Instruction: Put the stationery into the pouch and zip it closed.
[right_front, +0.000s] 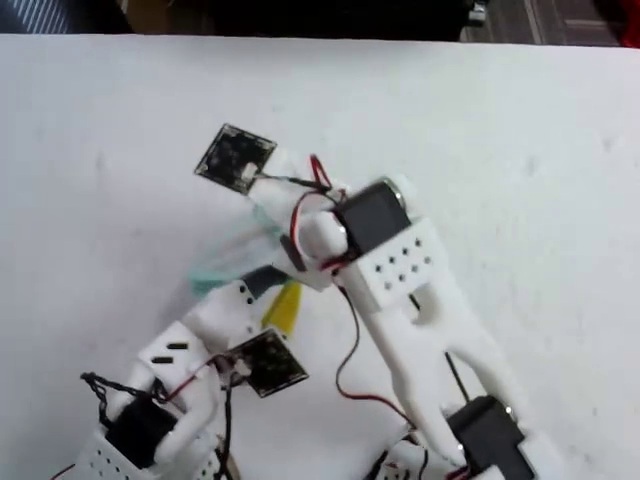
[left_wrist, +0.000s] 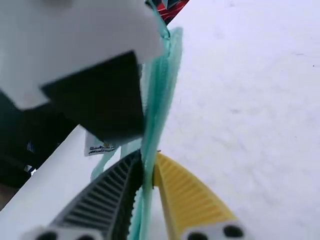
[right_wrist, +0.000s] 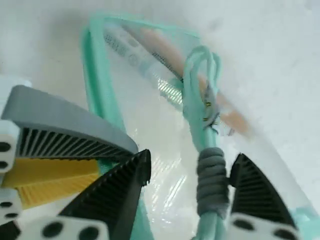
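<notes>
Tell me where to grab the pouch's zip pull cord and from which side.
Grip the grey wound collar on the pull cord, its thickest part; the teal loop beyond it looks limp. Close across the cord with a finger on each side, as the open right end effector straddles it. The left end effector pinches the pouch rim.

Pouch (right_wrist: 165, 100): clear film, mint-green trim. Zip pull (right_wrist: 212, 175): teal cord, grey collar. Left gripper (left_wrist: 147, 167): ribbed, one finger grey, one yellow. Right gripper (right_wrist: 192, 160): ribbed black. Table (right_front: 500, 120): white.
</notes>
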